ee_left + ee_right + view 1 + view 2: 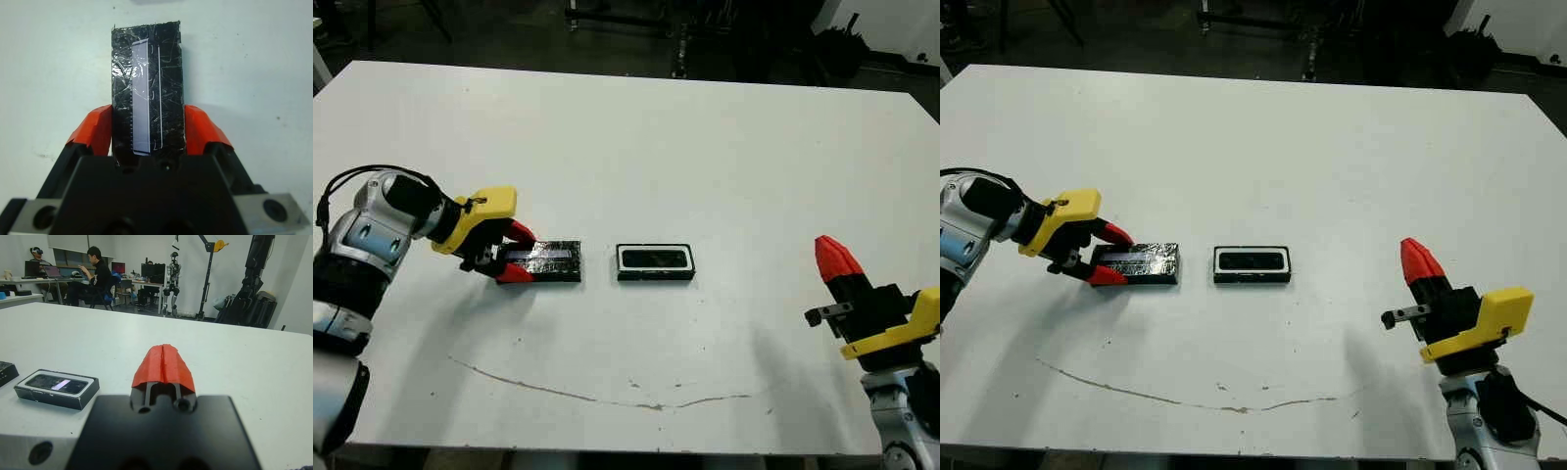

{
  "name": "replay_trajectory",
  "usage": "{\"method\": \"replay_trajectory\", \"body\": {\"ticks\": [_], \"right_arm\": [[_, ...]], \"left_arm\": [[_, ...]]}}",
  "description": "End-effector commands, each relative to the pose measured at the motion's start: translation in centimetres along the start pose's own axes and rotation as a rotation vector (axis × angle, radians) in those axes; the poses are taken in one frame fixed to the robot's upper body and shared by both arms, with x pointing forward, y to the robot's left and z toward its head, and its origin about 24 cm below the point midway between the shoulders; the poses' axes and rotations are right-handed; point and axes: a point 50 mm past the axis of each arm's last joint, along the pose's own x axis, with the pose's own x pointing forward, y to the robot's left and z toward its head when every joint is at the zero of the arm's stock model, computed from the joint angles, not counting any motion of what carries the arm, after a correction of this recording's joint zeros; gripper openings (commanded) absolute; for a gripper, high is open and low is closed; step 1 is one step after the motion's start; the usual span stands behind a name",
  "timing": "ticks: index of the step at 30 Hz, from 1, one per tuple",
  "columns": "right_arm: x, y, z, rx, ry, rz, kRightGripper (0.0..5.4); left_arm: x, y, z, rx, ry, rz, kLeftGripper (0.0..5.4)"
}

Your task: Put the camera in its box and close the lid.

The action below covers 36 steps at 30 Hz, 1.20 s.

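crinkly glossy black lid (146,83), black-walled white-rimmed box (655,262), white table (656,147)

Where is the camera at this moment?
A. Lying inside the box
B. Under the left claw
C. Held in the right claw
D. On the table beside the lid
A: the camera lies in the white inside of the box, while the left claw straddles the lid and the right claw is shut and holds nothing.

lid (546,261) left of box (655,262) | camera (655,258) in box | both on table (636,137)
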Motion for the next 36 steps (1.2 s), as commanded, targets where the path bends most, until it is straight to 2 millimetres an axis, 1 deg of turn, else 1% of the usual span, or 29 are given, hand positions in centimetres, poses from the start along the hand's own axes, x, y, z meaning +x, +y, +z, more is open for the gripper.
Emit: {"method": "replay_trajectory", "body": {"ticks": [1, 9, 12, 14, 19, 22, 26, 29, 33, 36], "right_arm": [[-0.1, -0.3, 0.2, -0.011, -0.002, -0.008, 0.0], [-0.1, -0.2, 0.2, -0.021, 0.0, -0.006, 0.0], [-0.1, -0.3, 0.1, -0.025, 0.0, -0.005, 0.0], [-0.1, -0.2, 0.1, -0.024, 0.003, -0.007, 0.0], [0.0, -0.2, -0.1, -0.01, 0.002, -0.004, 0.0], [0.0, -0.2, -0.1, -0.013, 0.006, -0.004, 0.0], [0.0, -0.1, -0.2, 0.007, 0.013, 0.001, 0.0], [0.0, -0.1, -0.3, 0.009, 0.012, 0.002, 0.0], [0.0, -0.1, -0.3, 0.017, 0.016, 0.003, 0.0], [0.0, 0.0, -0.3, 0.013, 0.016, 0.003, 0.0]], "left_arm": [[-0.1, -0.1, -0.4, 0.006, 0.056, -0.033, 3.15], [0.2, -0.2, -0.5, 0.0, 0.053, -0.041, 3.15], [0.2, -0.2, -0.6, -0.013, 0.024, 0.001, 3.15], [0.2, -0.1, -0.8, -0.074, -0.021, 0.042, 3.15], [0.1, 0.0, -0.8, -0.249, -0.294, 0.208, 3.14], [0.2, 0.1, -0.2, -0.298, -0.432, 0.255, 3.14], [0.5, 0.0, 1.2, -0.359, -0.481, 0.301, 3.14], [0.9, -0.3, 2.1, -0.387, -0.497, 0.294, 3.14], [1.3, -0.8, 3.3, -0.386, -0.472, 0.25, 3.14], [1.8, -0.9, 3.8, -0.385, -0.455, 0.201, 3.14]]}}
